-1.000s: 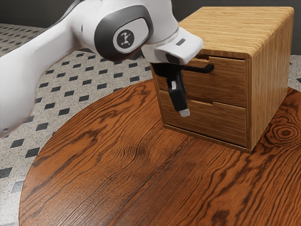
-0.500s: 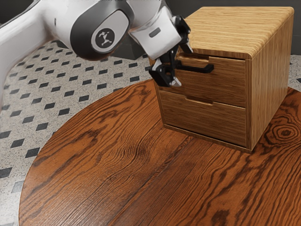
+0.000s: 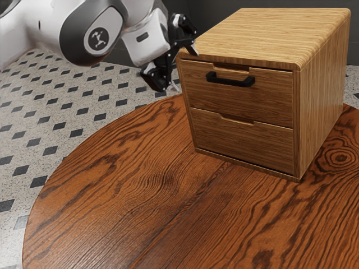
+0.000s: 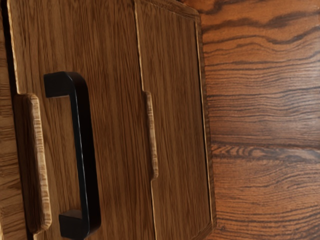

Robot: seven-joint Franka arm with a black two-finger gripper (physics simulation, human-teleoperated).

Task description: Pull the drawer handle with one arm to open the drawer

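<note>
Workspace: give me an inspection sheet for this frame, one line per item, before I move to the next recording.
Surface: round dark wood table, bare apart from the cabinet.
Job's things: top drawer sits flush with the lower drawer and looks shut; black handle untouched.
Clutter: nothing seen.
Gripper: gripper open and holding nothing, beside the cabinet's upper corner at the exterior view's left, apart from the handle.
Cables: nothing seen.
Surroundings: speckled floor with black diamond tiles, dark wall behind.
</note>
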